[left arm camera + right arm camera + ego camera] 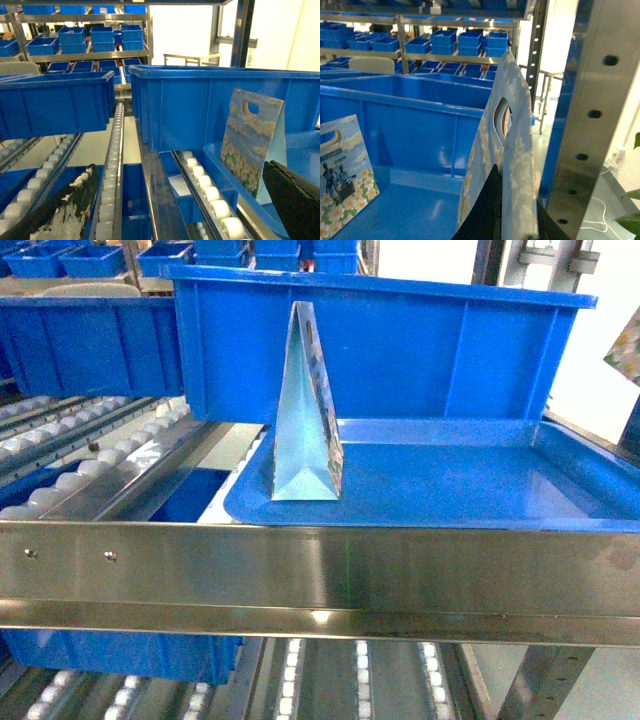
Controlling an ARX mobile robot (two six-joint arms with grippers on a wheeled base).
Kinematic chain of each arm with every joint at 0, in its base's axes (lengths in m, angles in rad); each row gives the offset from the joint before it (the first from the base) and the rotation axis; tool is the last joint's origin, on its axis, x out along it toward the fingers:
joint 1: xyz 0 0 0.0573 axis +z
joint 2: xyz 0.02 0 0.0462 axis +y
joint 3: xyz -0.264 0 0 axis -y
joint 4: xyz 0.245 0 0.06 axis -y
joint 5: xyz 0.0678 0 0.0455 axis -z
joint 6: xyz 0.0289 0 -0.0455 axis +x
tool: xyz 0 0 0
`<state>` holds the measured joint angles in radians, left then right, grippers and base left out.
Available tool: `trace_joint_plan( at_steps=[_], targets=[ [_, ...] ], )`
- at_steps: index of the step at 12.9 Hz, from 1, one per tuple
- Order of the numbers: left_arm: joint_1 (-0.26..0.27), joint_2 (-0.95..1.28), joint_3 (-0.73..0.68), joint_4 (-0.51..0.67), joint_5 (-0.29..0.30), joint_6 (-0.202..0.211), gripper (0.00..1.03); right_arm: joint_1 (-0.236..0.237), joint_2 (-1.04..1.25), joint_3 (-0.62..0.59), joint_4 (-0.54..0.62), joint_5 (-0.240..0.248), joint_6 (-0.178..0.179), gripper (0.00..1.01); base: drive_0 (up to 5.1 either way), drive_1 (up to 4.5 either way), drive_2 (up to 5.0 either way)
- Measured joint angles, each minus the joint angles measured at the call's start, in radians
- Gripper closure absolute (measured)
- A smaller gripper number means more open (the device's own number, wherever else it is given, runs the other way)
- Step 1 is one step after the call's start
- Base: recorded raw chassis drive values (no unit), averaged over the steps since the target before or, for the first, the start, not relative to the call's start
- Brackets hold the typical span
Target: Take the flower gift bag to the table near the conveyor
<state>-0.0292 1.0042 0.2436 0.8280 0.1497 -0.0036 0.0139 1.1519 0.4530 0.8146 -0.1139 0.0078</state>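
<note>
Steel racking fills the room: the conveyor point(300, 570) shows a broad stainless rail across the head view, with sloped tracks of white rollers point(207, 192) running beneath and perforated uprights point(590, 115) at the side. On it sits a shallow blue tray point(480, 490), and one flower gift bag point(305, 410) stands upright at the tray's left end, seen edge-on as a narrow wedge; the left wrist view shows its flowered face and die-cut handle.

A second flower-printed bag point(507, 150) rises close in the right wrist view, and the right gripper point(495, 210) has its dark fingers closed on that bag's lower edge, the bag standing over the tray near the upright. The left gripper point(175, 210) hangs low over the roller tracks with its jaws spread wide and nothing between them, one worn finger point(65, 210) at the left, the other at the right just beside the standing bag.

Behind the tray stands a deep blue bin point(400, 350), another bin point(55, 102) to its left, and shelves of small blue bins point(445, 42) line the background.
</note>
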Motion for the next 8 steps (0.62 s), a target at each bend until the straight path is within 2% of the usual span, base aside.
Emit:
trace_joint_plan(
  at_steps=[1,2,3,6,8],
  targets=[
    [0.0,0.0,0.0,0.0,0.0,0.0,0.05,-0.029,-0.076,-0.04,-0.018,-0.01,0.009,0.99,0.0,0.0,0.0],
    [0.0,0.0,0.0,0.0,0.0,0.0,0.05,-0.075,-0.182,-0.103,-0.035,-0.026,0.033,0.99,0.0,0.0,0.0],
    [0.0,0.0,0.0,0.0,0.0,0.0,0.05,-0.089,-0.23,-0.131,-0.049,-0.04,0.043,0.99,0.0,0.0,0.0],
    [0.0,0.0,0.0,0.0,0.0,0.0,0.05,-0.092,-0.398,-0.216,-0.135,-0.055,0.054,0.99,0.0,0.0,0.0],
    [0.0,0.0,0.0,0.0,0.0,0.0,0.05,-0.079,-0.475,-0.279,-0.172,-0.023,0.042,0.99,0.0,0.0,0.0]
  ],
)
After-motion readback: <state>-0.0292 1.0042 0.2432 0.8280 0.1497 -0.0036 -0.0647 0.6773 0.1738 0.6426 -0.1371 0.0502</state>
